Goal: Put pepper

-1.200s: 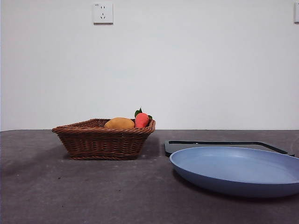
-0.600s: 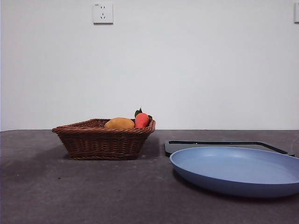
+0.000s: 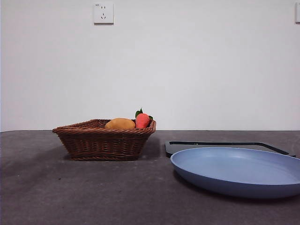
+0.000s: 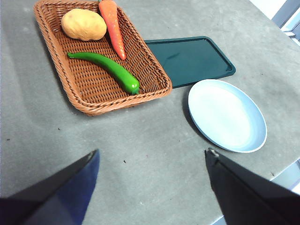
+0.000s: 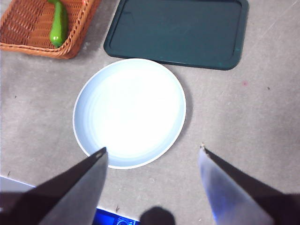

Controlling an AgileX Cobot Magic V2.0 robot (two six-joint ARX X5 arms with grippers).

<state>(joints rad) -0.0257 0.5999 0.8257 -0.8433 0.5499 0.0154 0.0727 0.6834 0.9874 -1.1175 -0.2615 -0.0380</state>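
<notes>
The green pepper point(image 4: 107, 68) lies in the brown wicker basket point(image 4: 154, 70), beside a yellow-orange fruit point(image 4: 83, 25) and a red-orange one point(image 4: 114, 24). The right wrist view shows the pepper's end point(image 5: 59, 23) in the basket corner point(image 5: 75, 44). In the front view the basket point(image 3: 105, 140) hides the pepper; only the two fruits show above its rim. The blue plate point(image 3: 236, 170) point(image 4: 228, 115) point(image 5: 130, 112) is bare. My left gripper point(image 4: 152, 164) is open, high above the table short of the basket. My right gripper point(image 5: 152, 157) is open, high above the plate.
A dark green tray point(image 4: 190, 58) point(image 5: 177, 33) point(image 3: 225, 145) lies flat next to the basket, behind the plate. A white wall with a socket point(image 3: 103, 13) stands behind the table. Grey table surface point(image 3: 70, 192) stretches in front of the basket.
</notes>
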